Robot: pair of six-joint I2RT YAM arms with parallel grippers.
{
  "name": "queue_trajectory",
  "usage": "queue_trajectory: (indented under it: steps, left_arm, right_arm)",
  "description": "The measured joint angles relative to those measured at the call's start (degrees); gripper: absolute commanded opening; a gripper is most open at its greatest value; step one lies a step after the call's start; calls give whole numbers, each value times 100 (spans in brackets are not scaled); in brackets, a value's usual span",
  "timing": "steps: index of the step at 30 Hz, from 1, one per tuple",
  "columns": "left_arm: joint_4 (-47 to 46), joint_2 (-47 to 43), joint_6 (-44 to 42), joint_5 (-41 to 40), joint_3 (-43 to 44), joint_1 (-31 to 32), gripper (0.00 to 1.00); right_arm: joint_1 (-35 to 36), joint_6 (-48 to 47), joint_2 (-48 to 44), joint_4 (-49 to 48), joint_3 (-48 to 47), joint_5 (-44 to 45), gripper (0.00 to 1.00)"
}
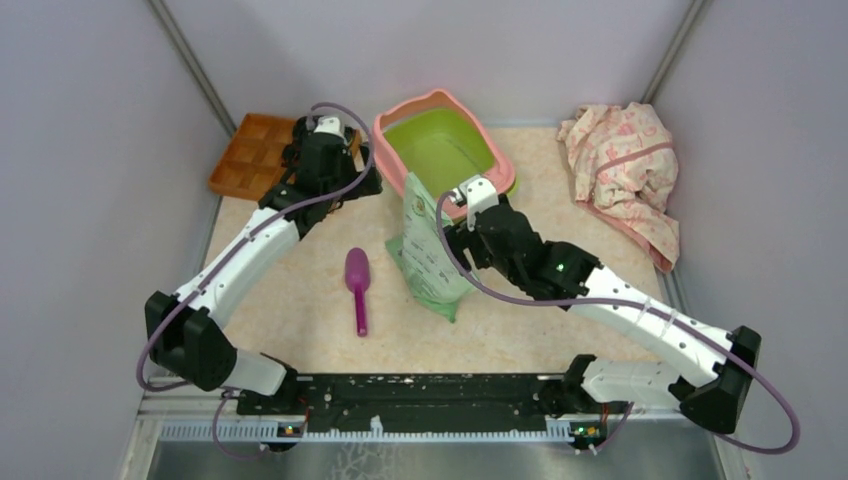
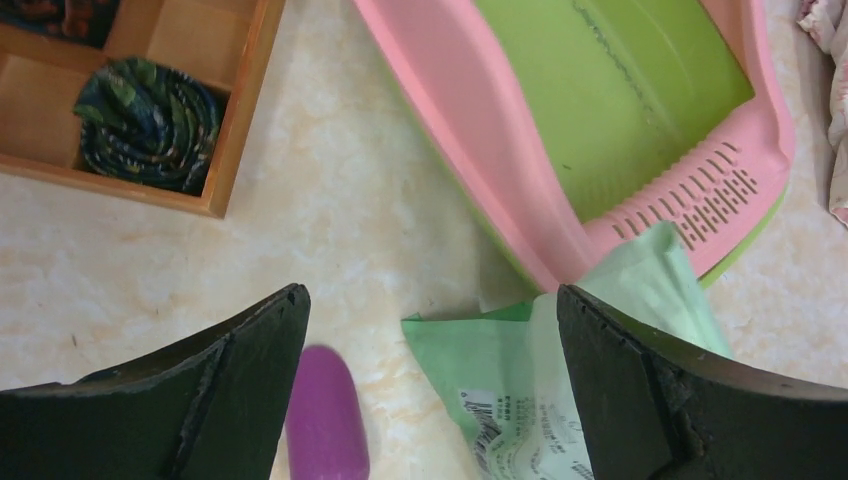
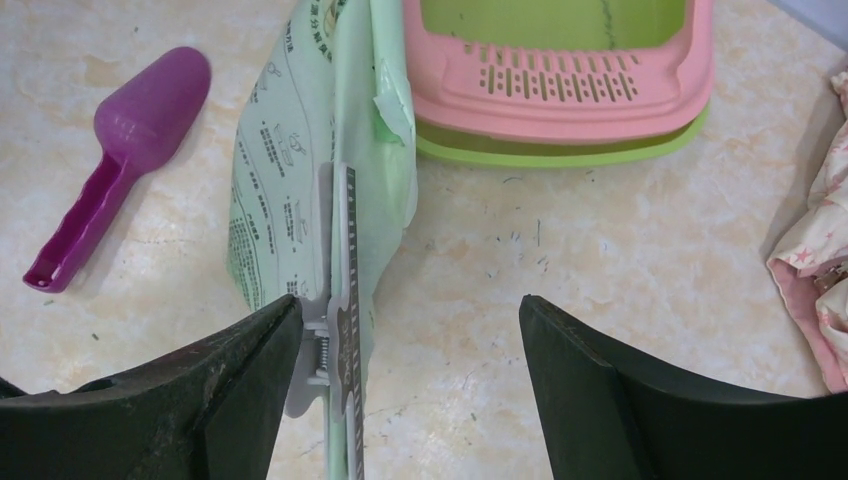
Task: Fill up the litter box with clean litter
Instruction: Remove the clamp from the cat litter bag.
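The right gripper stands wide open and holds nothing, one finger just beside the grey clip on the pale green bag. The left gripper hangs equally wide, holding nothing, above the tabletop. The litter box sits at the far middle, touching the bag's far end. A purple scoop lies left of the bag.

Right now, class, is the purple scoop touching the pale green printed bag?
Apart. The right wrist view shows a strip of bare table between the purple scoop and the pale green printed bag. The top view shows the same gap.
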State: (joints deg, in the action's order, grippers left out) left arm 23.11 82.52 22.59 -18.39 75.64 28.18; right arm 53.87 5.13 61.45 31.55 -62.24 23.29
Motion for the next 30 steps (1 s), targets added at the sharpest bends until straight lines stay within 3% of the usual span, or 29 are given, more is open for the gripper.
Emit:
queue_trajectory:
  steps: [6, 24, 30]
  left_arm:
    - [81, 39, 267, 1073, -413, -946, 99]
    - [291, 376, 269, 1665, -407, -890, 99]
    - [363, 400, 267, 1714, -238, -890, 99]
  right_arm:
    - [0, 0, 140, 24, 44, -70, 77]
    - [2, 0, -463, -76, 382, -435, 75]
    - [2, -9, -350, -66, 382, -584, 68]
